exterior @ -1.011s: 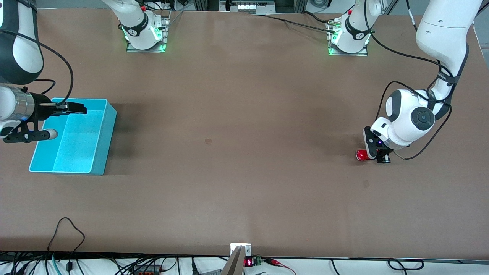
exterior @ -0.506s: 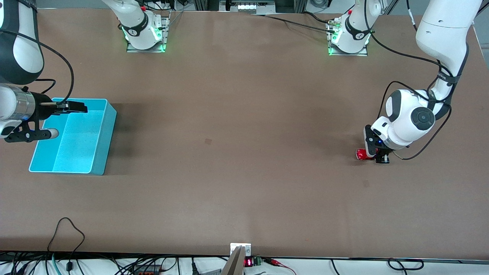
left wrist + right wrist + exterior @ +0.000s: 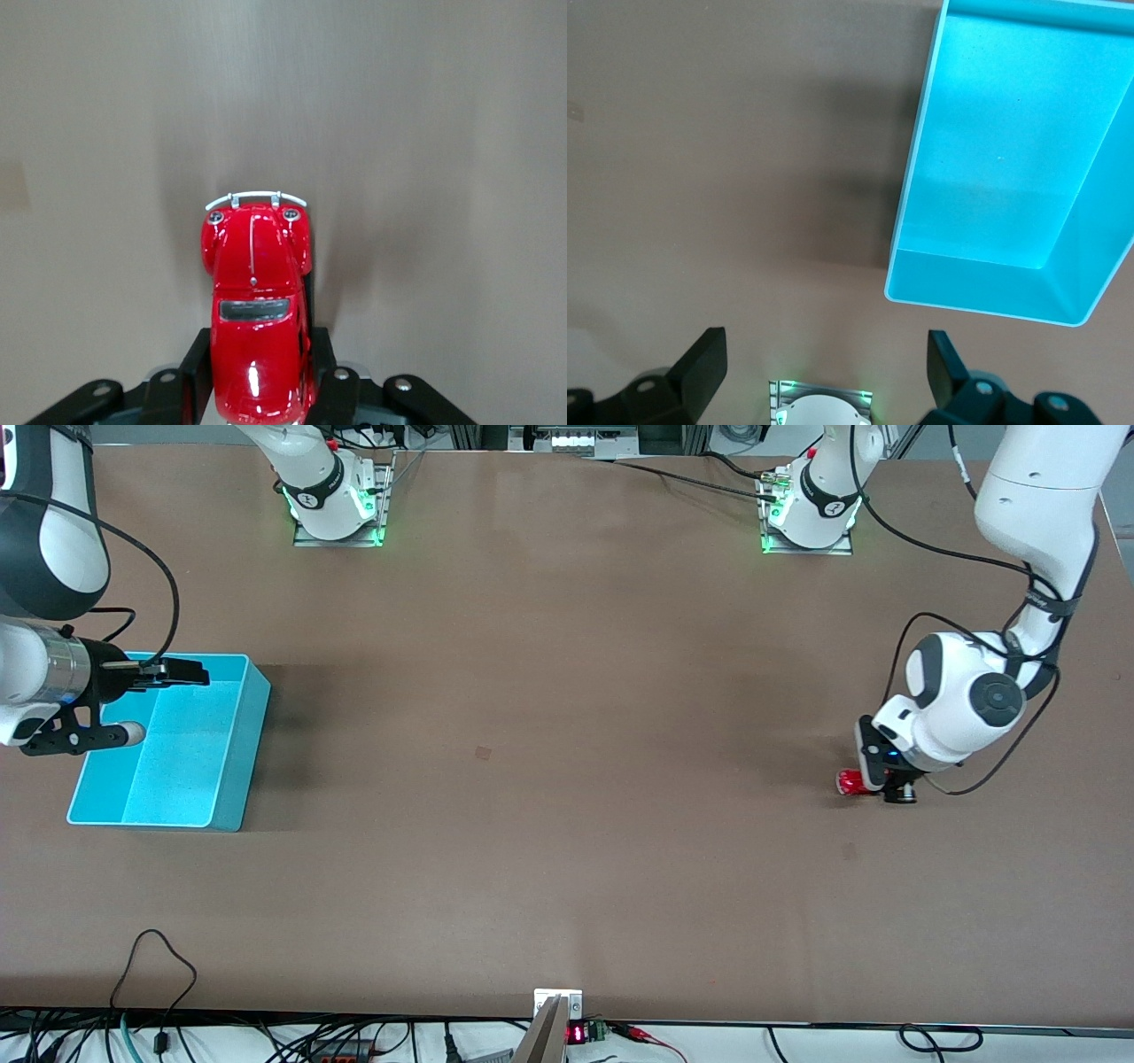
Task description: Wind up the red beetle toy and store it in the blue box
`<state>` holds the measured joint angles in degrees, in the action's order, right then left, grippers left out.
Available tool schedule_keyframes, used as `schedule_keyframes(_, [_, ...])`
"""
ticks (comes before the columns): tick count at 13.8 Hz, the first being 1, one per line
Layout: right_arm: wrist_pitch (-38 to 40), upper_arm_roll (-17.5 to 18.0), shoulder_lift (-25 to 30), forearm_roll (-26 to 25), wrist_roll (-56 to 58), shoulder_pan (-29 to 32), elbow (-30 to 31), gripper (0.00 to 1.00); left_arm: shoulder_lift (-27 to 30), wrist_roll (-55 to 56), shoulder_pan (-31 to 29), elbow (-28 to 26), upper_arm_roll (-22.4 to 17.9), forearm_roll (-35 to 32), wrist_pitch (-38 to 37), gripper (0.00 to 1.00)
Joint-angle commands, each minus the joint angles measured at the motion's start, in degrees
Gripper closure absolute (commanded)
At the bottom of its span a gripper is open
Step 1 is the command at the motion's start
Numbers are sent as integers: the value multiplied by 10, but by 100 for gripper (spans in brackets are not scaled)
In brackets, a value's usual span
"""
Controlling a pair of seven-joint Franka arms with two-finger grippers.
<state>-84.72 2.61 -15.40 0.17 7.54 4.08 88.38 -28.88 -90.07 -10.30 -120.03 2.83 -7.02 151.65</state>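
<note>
Bench (image 3: 549,779) brown, carries both task items, well apart. Blue box (image 3: 232,779) at right arm's end of bench, open top up, inside bare. Right gripper (image 3: 182,676) hangs over box rim, fingers (image 3: 704,365) spread wide, holding nothing; right arm waiting. Left gripper (image 3: 873,784) low at left arm's end, pinching red beetle toy (image 3: 850,782) by rear flanks. Toy's silvery-bumper end (image 3: 255,197) pokes out past fingers (image 3: 197,372); whether wheels touch bench: cannot tell.
</note>
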Motion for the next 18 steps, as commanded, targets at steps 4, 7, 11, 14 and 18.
schedule_keyframes(4, [10, 0, 2, 8, 5, 0, -7, 0, -40, -136, -106, 22, 3, -12, 1, 38])
schedule_keyframes(7, [10, 0, 2, 8, 5, 0, -6, 0, -1, -142, -111, 23, 27, -12, -41, 0])
schedule_keyframes(11, [10, 0, 2, 8, 5, 0, -7, 0, 113, -137, -111, 30, 116, -5, -196, 0])
schedule_keyframes(14, [15, 0, 4, 8, 5, -2, -6, 0, 166, -137, -108, 34, 172, 1, -246, 0])
schedule_keyframes(18, [42, 0, 4, 8, 5, -1, -1, 0, 172, -97, -80, 94, 193, 114, -248, 0])
